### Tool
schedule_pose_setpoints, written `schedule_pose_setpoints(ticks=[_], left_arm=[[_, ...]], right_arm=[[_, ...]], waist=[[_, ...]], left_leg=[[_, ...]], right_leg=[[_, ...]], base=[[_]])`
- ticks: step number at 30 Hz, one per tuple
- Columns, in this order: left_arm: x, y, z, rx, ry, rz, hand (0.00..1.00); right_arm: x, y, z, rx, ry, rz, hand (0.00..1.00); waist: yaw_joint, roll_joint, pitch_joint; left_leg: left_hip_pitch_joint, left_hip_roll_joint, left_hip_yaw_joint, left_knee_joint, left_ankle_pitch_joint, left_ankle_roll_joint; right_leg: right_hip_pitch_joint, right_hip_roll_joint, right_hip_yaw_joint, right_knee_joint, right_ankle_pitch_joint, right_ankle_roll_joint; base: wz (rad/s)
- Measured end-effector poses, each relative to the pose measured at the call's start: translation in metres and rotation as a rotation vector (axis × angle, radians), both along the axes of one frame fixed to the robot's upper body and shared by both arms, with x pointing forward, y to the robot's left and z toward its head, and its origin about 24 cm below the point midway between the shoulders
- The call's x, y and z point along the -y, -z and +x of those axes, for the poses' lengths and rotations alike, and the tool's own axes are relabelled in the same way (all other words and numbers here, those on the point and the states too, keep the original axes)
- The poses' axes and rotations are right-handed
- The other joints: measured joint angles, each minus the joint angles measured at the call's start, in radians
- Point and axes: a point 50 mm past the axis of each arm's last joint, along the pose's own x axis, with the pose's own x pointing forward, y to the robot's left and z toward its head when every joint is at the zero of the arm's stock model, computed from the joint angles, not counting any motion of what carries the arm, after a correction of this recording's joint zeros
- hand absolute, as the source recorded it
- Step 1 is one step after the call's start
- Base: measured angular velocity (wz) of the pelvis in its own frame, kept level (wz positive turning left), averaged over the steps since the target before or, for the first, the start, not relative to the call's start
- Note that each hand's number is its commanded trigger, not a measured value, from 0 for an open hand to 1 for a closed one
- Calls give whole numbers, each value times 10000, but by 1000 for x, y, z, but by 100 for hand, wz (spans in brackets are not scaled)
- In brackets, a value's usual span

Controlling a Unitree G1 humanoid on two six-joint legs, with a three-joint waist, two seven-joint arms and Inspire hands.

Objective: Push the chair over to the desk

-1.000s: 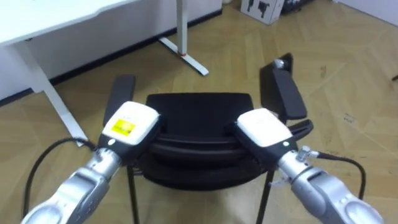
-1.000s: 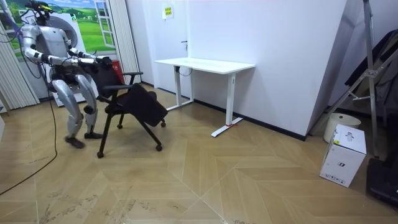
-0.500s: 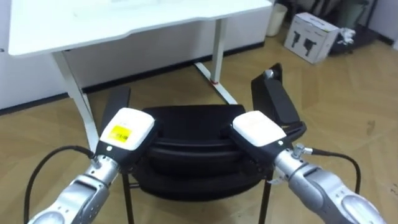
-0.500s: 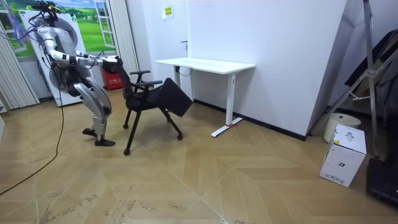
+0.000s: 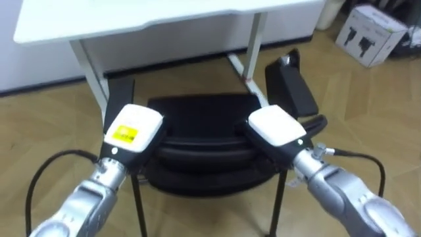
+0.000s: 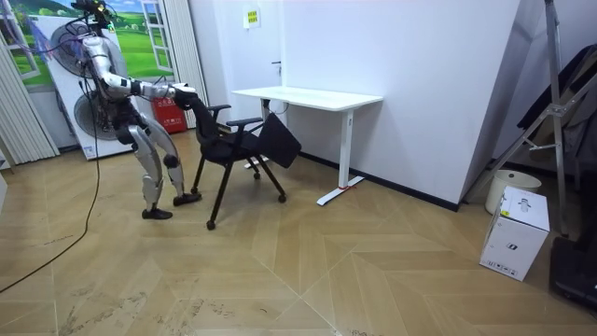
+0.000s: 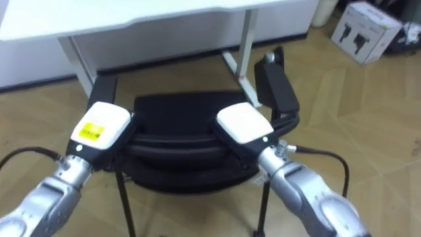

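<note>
**Chair nearly at the bench — watch the steel leg**

Nearest the camera, both forearms reach forward, level and angled inward. The left robot hand (image 5: 135, 128) sits at 8 o'clock of the seat and the right robot hand (image 5: 275, 126) at 4 o'clock. Each is knuckles-up against the top of the backrest. Their fingers are hidden over the far side of it, so I cannot tell whether they clasp the backrest or merely press on it. If they only press, uneven pressure could let one hand slide off and slew the chair (image 5: 197, 115) sideways.

The chair stands directly ahead on the wooden floor (image 5: 368, 118), seat facing away from the robot. Its right armrest (image 5: 293, 89) sticks out at 2 o'clock. In the room view the robot leans into it with arms outstretched, and the chair looks tipped slightly, though that is hard to judge.

At 12 o'clock the white bench (image 5: 164, 16) spans the view, the chair's front edge just short of it. The likeliest trouble is the right armrest catching the bench leg (image 5: 253, 46) close beside it — a jam there could twist the chair. A cardboard box (image 5: 371, 33) sits well clear at 2 o'clock.
</note>
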Motion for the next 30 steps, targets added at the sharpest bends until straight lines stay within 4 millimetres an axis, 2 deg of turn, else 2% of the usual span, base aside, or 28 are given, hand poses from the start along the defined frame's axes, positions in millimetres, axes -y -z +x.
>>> schedule_pose_setpoints(ticks=[1,2,3,4,5,6,7,8,9,10,11,12,13,14,16,18,19,20,21,22,23,24,25,26,28,30], left_arm=[[1,-1,0,5,17,11,100],[1,0,-1,-82,18,20,100],[1,0,-1,-139,26,25,100],[3,2,-2,-315,97,96,100],[5,4,-4,-452,151,52,100],[5,5,-5,-475,152,26,100],[6,5,-5,-554,142,-25,100],[7,5,-4,-579,134,-100,100],[8,4,-3,-575,141,-134,100],[10,3,-1,-578,176,-158,100],[11,4,0,-626,219,-149,100],[11,4,0,-647,229,-122,100],[12,5,0,-688,264,-60,100],[12,4,0,-638,297,-22,100],[10,5,0,-619,345,45,100],[9,5,-1,-628,414,98,100],[7,5,-1,-640,451,158,100],[6,5,-2,-630,487,203,100],[5,5,-2,-617,498,222,100],[4,5,-2,-606,498,250,100],[4,5,-2,-617,496,244,100],[4,5,-2,-627,512,269,100],[4,4,-1,-556,532,311,100],[4,3,0,-497,506,312,100],[4,1,2,-392,472,293,100],[3,0,3,-339,443,340,100]], right_arm=[[1,-1,0,42,25,28,100],[1,0,-2,0,27,4,100],[1,0,-3,-26,32,-2,100],[3,3,-6,-151,77,-17,100],[5,5,-9,-246,75,-72,100],[6,5,-9,-269,50,-92,100],[6,4,-9,-289,41,-86,100],[8,2,-9,-202,33,-109,100],[9,1,-8,-146,21,-113,100],[12,0,-8,-87,3,-138,100],[14,2,-8,-130,54,-129,100],[14,4,-8,-199,87,-104,100],[14,8,-9,-350,143,-50,100],[13,8,-9,-372,155,26,100],[12,9,-10,-334,145,97,100],[11,11,-12,-451,148,179,100],[9,13,-13,-556,156,248,100],[8,15,-14,-629,160,293,100],[7,15,-14,-654,155,301,100],[7,15,-15,-677,130,326,100],[7,16,-15,-703,138,331,100],[7,16,-16,-730,152,331,100],[7,16,-15,-666,236,376,100],[6,15,-14,-622,327,381,100],[5,12,-9,-598,259,305,100],[3,11,-8,-627,280,327,100]], waist=[[6,-3,2],[36,-40,-12],[23,-79,-4],[-16,-194,-27],[24,-280,-26],[93,-308,-14],[168,-296,-28],[94,-293,-28],[67,-299,-26],[25,-302,-23],[13,-215,-26],[11,-170,-25],[-8,-36,19],[65,49,62],[98,234,127],[91,269,142],[63,266,145],[-38,258,141],[-108,233,132],[-288,178,88],[-323,191,66],[-315,154,-30],[-279,160,-69],[-241,226,-91],[-172,282,-100],[-183,301,-97]], left_leg=[[54,-19,109,-31,65,106],[206,-26,387,-43,71,128],[313,-61,593,-47,57,157],[589,-297,855,-75,-17,277],[907,-660,1075,-118,-163,531],[1034,-823,1082,-121,-203,781],[1138,-1024,1100,89,-302,1025],[1151,-1225,1106,411,-548,1193],[1170,-1324,1115,552,-693,1258],[1266,-1399,1088,798,-955,1395],[1482,-1367,998,1005,-1278,1461],[1607,-1323,921,1043,-1426,1477],[1879,-1201,701,1051,-1670,1480],[2033,-1148,538,1013,-1915,1526],[2270,-1008,442,959,-2122,1511],[2547,-909,282,942,-2306,1449],[2751,-837,154,950,-2431,1355],[2864,-833,-113,980,-2599,1290],[2927,-839,-229,991,-2675,1276],[3041,-865,-507,1063,-2851,1201],[3125,-851,-670,1098,-2946,1134],[3232,-773,-864,1177,-3114,967],[3394,-675,-988,1197,-3267,823],[3505,-496,-1123,1162,-3380,700],[3720,-257,-1222,1009,-3504,522],[3807,-29,-1163,1308,-3541,431]], right_leg=[[58,-59,-11,36,-171,328],[146,-232,-7,215,-451,859],[227,-344,12,330,-621,1178],[404,-605,59,578,-882,1682],[490,-896,280,1099,-999,1968],[446,-1050,473,1482,-1029,2029],[277,-1370,658,2333,-1034,2055],[75,-1674,858,3172,-1001,2062],[-30,-1799,1010,3572,-947,2004],[-216,-2010,1235,4304,-737,1760],[-270,-2043,1300,4832,-302,1660],[-267,-2020,1296,5051,-5,1685],[-419,-1869,1332,5484,593,1717],[-824,-1747,1602,5892,646,1673],[-1650,-1470,1968,6018,465,1568],[-2389,-1262,2133,5178,370,1590],[-2731,-1052,2197,4111,408,1584],[-2916,-833,2399,2736,660,1574],[-2932,-802,2526,2013,874,1579],[-2996,-774,2622,905,1571,1635],[-2930,-749,2594,685,1962,1580],[-2706,-590,2553,512,2373,1257],[-2537,-506,2410,550,2546,997],[-2393,-377,2216,562,2429,841],[-2218,-221,1948,569,2173,661],[-1988,-71,1815,626,1803,587]], base=[[9],[12],[22],[24],[15],[-11],[-8],[3],[25],[19],[14],[11],[3],[0],[1],[21],[42],[50],[70],[61],[61],[39],[36],[23],[14],[24]])
